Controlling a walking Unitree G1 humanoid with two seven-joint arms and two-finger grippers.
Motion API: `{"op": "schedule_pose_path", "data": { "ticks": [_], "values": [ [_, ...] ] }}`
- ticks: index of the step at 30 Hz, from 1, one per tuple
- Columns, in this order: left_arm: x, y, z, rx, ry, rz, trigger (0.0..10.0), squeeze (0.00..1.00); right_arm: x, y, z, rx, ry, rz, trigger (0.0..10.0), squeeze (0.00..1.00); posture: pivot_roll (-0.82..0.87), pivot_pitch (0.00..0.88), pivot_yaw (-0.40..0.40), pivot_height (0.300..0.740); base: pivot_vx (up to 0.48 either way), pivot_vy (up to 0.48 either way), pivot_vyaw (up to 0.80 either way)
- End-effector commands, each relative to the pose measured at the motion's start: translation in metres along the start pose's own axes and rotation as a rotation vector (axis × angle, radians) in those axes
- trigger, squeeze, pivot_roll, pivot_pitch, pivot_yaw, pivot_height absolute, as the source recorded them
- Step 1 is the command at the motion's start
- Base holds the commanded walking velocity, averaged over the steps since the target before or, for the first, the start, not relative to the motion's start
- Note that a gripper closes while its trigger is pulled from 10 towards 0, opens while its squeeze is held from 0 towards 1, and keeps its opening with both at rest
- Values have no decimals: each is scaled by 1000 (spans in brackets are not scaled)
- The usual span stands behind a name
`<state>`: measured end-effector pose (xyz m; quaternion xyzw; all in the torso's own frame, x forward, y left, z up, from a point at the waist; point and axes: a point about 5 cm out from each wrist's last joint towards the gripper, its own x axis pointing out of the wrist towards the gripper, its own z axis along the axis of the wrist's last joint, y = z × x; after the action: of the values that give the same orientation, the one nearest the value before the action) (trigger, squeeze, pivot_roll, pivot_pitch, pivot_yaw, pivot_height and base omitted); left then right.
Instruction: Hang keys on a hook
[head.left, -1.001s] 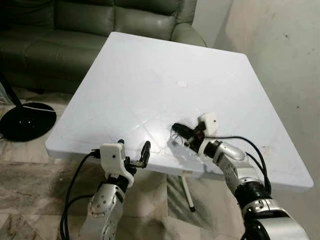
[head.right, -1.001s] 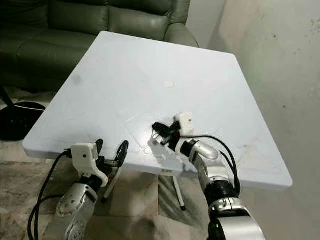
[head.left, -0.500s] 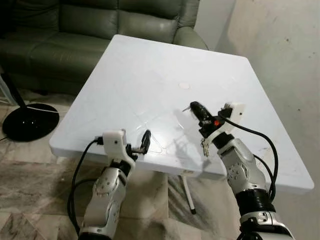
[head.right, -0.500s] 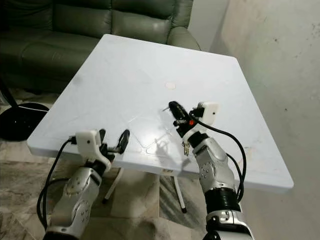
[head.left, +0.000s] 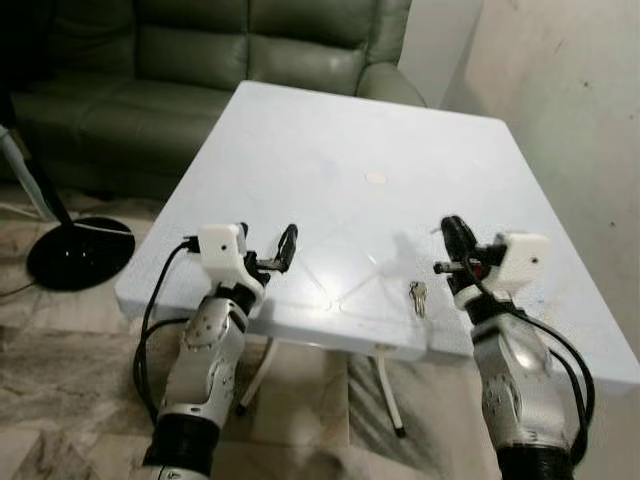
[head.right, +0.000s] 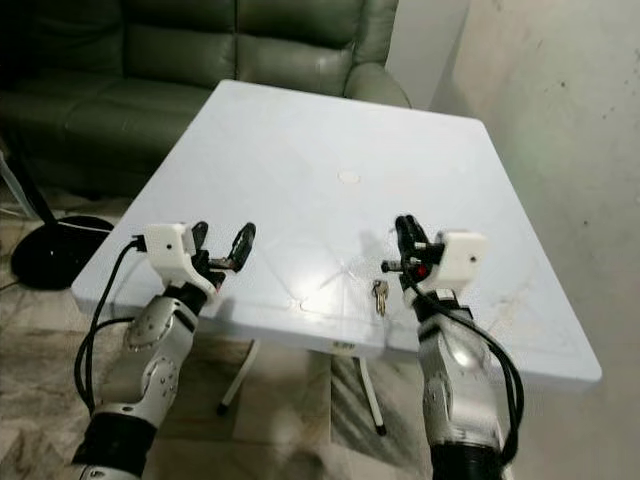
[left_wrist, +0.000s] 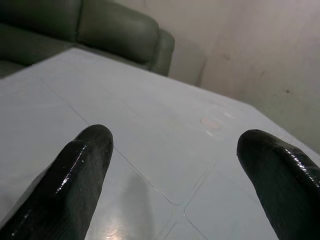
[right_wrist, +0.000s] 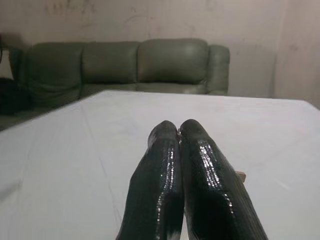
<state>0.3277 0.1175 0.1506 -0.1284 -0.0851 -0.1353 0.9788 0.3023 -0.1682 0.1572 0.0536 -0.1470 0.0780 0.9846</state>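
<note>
A small bunch of keys (head.left: 417, 297) lies on the white table (head.left: 300, 150), near its front edge. My right gripper (head.left: 450, 228) is raised just right of the keys and a little above them, pointing toward the sofa. Its fingers (right_wrist: 180, 165) are shut, pressed together, and a thin object shows between them. The keys look apart from it. My left gripper (head.left: 268, 248) hovers over the table's front left edge. It is open, with a wide gap between the fingertips (left_wrist: 85, 165) and only bare table beyond.
A dark green leather sofa (head.left: 200, 60) stands behind the table. The black round base of a stand (head.left: 80, 250) sits on the tiled floor at the left. A stained wall (head.left: 580, 100) runs close along the right. A small round mark (head.left: 376, 178) is on the tabletop.
My right gripper lifted off the table and swung right, away from the keys, which kept their spot on the table over the last half second. The left gripper rose slightly; the view shifted a little.
</note>
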Motion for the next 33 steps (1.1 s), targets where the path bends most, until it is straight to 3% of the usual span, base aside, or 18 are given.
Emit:
{"op": "schedule_pose_path", "data": {
  "ticks": [1,9,16,17,23,33],
  "values": [
    [-5,-2,3,-10,-26,-14,10000,0,-4,2,1,-46,1,-29,10000,0,-5,23,-74,740,0,0,0],
    [-22,0,-22,-50,34,1,10000,0,-26,0,-13,-73,63,-131,10000,0,-22,1,-62,740,0,0,0],
    [-25,5,-26,-44,47,2,10000,0,-36,-12,-26,-137,119,-173,10000,0,-28,0,-60,740,0,0,0],
    [-24,7,-22,-14,38,0,10000,0,-37,-15,-27,-142,141,-193,10000,0,-28,0,-60,740,0,0,0],
    [-22,11,-16,-9,12,16,10000,0,-36,-17,-28,-134,159,-222,10000,0,-30,0,-63,740,0,0,-291],
    [-14,16,-6,29,-19,30,10000,0,-26,-15,-26,-157,154,-208,10000,0,-21,0,-56,740,0,0,-791]
  ]
}}
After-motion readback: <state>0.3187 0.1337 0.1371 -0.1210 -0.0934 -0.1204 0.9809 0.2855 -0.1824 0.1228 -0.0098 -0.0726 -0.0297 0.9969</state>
